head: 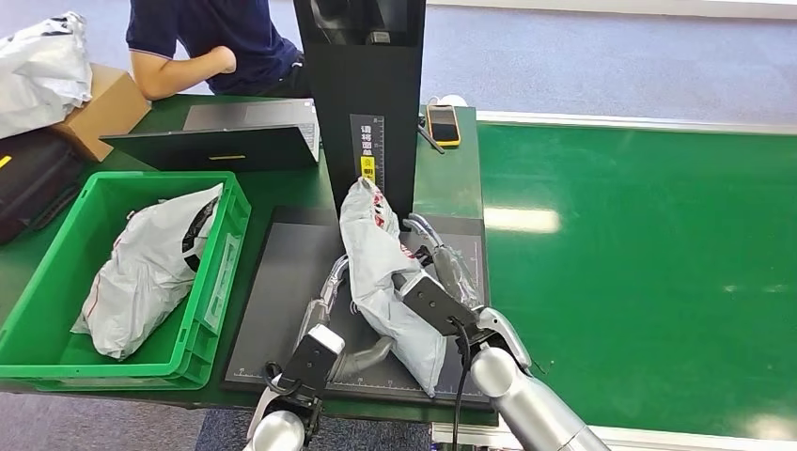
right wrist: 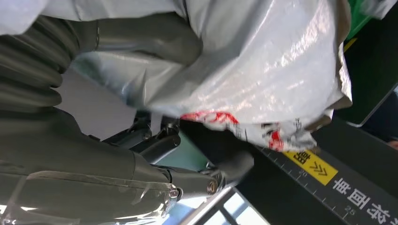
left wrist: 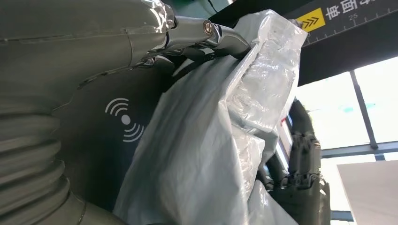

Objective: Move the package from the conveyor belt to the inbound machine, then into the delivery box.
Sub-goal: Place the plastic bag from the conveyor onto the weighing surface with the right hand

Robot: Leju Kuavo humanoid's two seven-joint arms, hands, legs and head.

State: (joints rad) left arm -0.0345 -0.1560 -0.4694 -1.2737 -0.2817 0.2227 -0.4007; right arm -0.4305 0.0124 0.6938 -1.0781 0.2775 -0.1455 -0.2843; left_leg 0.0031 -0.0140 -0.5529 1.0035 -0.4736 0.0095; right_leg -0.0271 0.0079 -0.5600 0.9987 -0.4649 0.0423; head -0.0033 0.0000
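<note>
A grey plastic package (head: 385, 272) stands tilted on the black platform of the inbound machine (head: 282, 282), its top leaning on the machine's black column (head: 367, 94). My right hand (head: 442, 282) grips its right side, with the thumb (right wrist: 141, 42) over the plastic (right wrist: 263, 61). On the package's left, my left hand (head: 329, 310) cups it, fingers (left wrist: 220, 35) lying along the plastic (left wrist: 211, 140) and thumb under its lower end. The green delivery box (head: 230, 235) sits to the left with another grey package (head: 150, 268) inside.
The green conveyor belt (head: 639, 272) runs along the right. Behind the box lie a laptop (head: 226, 141) and a cardboard box (head: 103, 108). A phone (head: 443, 124) lies beside the column. A seated person (head: 207, 42) leans on the table at the back.
</note>
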